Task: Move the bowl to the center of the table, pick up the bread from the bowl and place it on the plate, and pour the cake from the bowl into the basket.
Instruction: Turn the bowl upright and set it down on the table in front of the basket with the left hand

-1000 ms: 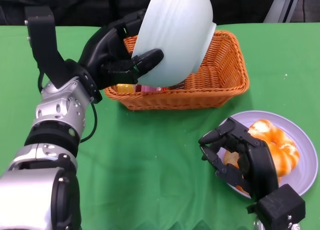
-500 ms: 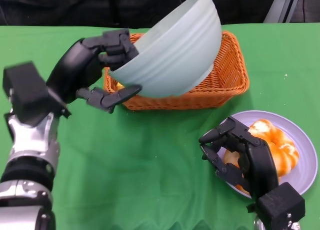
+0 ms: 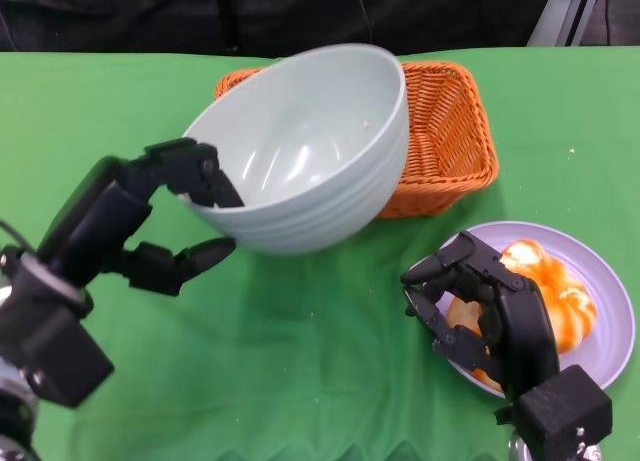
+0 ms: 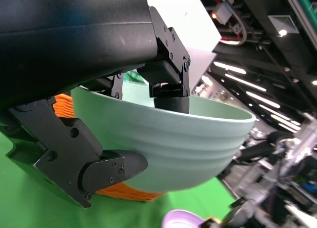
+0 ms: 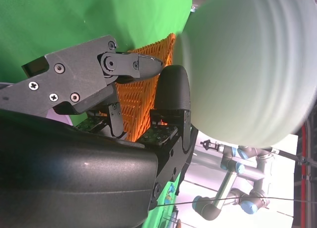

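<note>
Head view: the left hand (image 3: 150, 221) grips the pale green bowl (image 3: 300, 151) by its near rim, fingers hooked over the edge and the thumb stretched out below the wall. The bowl is lifted off the green table (image 3: 300, 361) and tipped, its opening facing toward the camera; its inside looks empty. Behind it stands the orange wicker basket (image 3: 450, 131), partly hidden by the bowl; what lies in the basket cannot be seen from here. At the lower right the right hand (image 3: 480, 316) rests with loosely curled fingers spread over the near edge of the lilac plate (image 3: 610, 321), holding nothing. The bread (image 3: 545, 281), glazed orange and white, lies on the plate, just beyond the hand.

Right wrist view: the right hand's black fingertips nearly touch, with nothing between them. Beyond them show the weave of the basket (image 5: 143, 94) and the rounded underside of the bowl (image 5: 252, 65), raised above the green cloth.

Left wrist view: the left hand's fingers (image 4: 168, 84) press on the bowl's rim from above, and the thumb (image 4: 114, 171) lies under its ribbed wall (image 4: 188, 149). A strip of basket (image 4: 124, 193) shows below the bowl, and a bit of the plate (image 4: 185, 219) shows near the picture's edge.
</note>
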Robot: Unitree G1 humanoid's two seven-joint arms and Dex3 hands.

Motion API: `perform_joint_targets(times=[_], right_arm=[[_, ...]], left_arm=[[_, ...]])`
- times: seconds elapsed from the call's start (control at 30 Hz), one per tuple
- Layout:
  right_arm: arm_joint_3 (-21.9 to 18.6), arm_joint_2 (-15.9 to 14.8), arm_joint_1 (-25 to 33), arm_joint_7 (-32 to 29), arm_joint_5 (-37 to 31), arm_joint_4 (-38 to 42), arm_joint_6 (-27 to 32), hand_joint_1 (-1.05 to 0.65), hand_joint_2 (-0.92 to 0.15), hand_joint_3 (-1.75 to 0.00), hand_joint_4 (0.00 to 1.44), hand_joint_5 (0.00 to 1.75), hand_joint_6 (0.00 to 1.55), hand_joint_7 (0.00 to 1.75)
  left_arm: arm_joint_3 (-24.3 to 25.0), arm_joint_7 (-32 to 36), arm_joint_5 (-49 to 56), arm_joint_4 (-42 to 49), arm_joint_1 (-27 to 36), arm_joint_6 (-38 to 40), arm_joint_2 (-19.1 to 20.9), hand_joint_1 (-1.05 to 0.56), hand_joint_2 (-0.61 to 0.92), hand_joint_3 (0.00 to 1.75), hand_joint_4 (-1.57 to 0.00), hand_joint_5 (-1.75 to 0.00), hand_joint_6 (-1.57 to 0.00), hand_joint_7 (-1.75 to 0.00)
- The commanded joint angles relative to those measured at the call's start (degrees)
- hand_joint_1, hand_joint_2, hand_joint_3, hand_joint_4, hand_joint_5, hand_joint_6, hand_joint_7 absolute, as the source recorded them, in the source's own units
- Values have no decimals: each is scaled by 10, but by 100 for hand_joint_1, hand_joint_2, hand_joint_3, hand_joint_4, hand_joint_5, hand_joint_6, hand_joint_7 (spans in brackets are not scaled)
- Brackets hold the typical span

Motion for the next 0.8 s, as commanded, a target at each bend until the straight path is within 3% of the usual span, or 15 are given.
perform_joint_targets(times=[0.03, 0.2, 0.43, 0.57, 0.67, 0.8], right_arm=[[-4, -7, -3, 6, 11, -1, 1, -16, -74, -52, 66, 149, 61, 127], [-6, -10, -2, 9, 12, -2, 3, -18, -74, -53, 66, 149, 61, 126], [-8, -14, 1, 7, 11, -7, 1, -17, -75, -51, 67, 149, 61, 126], [-9, -16, 4, 10, 14, -11, 5, -18, -75, -49, 66, 148, 61, 126], [-9, -16, 7, 14, 18, -15, 9, -17, -76, -49, 66, 148, 61, 126], [-10, -16, 8, 13, 19, -17, 9, -16, -76, -48, 66, 147, 61, 125]], left_arm=[[10, 160, 123, -38, 31, -13, 32, -5, 69, 91, -56, -175, -56, -161], [-34, 414, 304, -91, 70, 32, 72, -8, 74, 87, -59, -167, -56, -158], [-162, 767, 483, -103, 102, 135, 116, -4, 65, 94, -63, -165, -56, -155], [-225, 900, 526, -79, 103, 169, 125, -5, 64, 94, -64, -171, -55, -162], [-270, 984, 547, -64, 104, 188, 129, -5, 65, 91, -69, -162, -58, -156], [-299, 1020, 552, -71, 115, 199, 135, -7, 65, 86, -72, -150, -62, -143]])
